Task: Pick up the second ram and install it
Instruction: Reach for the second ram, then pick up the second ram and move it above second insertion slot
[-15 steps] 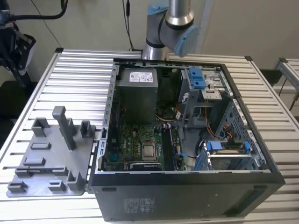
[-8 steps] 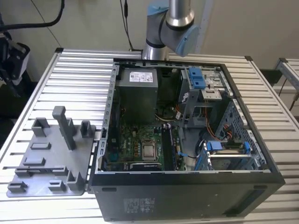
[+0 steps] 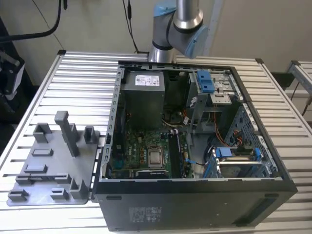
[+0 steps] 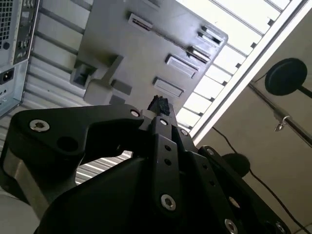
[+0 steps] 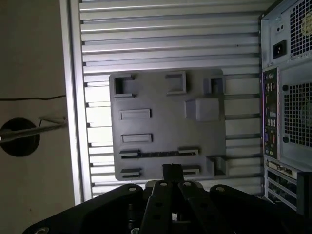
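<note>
The second ram is a thin dark stick standing on edge between two holders of the grey plastic tray. In both wrist views my gripper hangs well above the tray, its black fingertips pressed together with nothing between them. In the first wrist view the tips sit just off the ram's row, toward the tray's edge. In the exterior view the tray lies to the left of the open computer case, and the arm rises behind the case.
Inside the case lie the motherboard with the silver processor, the memory slots beside it, the power supply and blue-latched drive bays. One upright post stands on the tray. The slatted table carries everything.
</note>
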